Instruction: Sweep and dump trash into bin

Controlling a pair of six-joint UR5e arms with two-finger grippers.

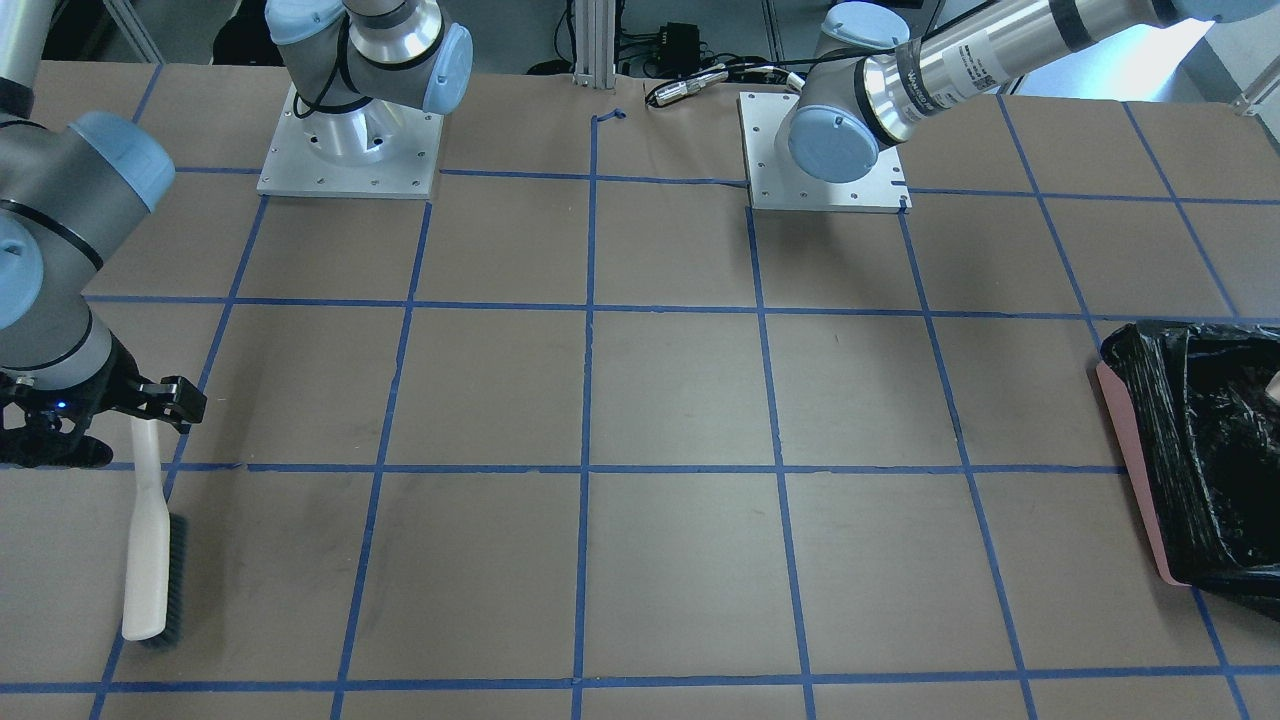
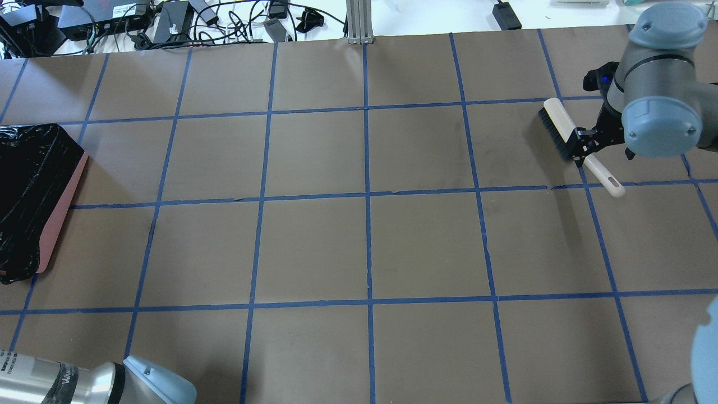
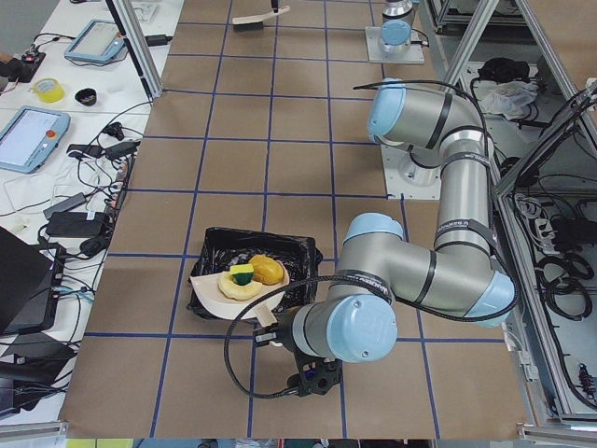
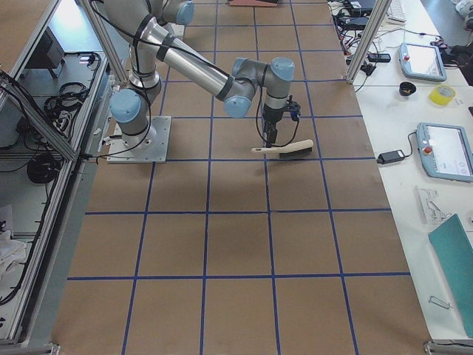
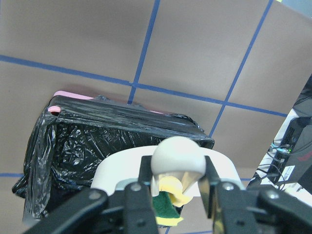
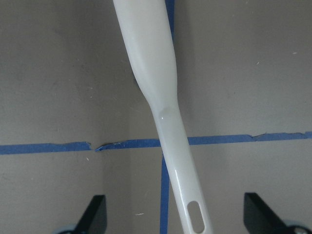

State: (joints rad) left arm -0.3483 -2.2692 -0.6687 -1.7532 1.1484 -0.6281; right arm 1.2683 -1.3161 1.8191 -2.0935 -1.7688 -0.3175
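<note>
My left gripper [image 5: 178, 170] is shut on the rounded handle of the beige dustpan [image 3: 224, 301] and holds it over the bin [image 3: 211, 245], a pink-sided container lined with a black bag [image 5: 97, 141]. The trash lies on the dustpan: the orange-yellow lump [image 3: 267, 270], the yellow-green sponge [image 3: 243, 273] and the pale crescent slice [image 3: 235, 289]. My right gripper [image 6: 178, 214] is open, its fingers wide apart on either side of the white brush [image 6: 156, 73]. The brush lies flat on the table [image 2: 561, 126].
The bin stands at the table's end on my left [image 2: 33, 185], also at the right edge of the front view [image 1: 1200, 450]. Brown paper with a blue tape grid [image 2: 367, 196] covers the table. Cables and boxes [image 2: 168, 19] lie past the far edge.
</note>
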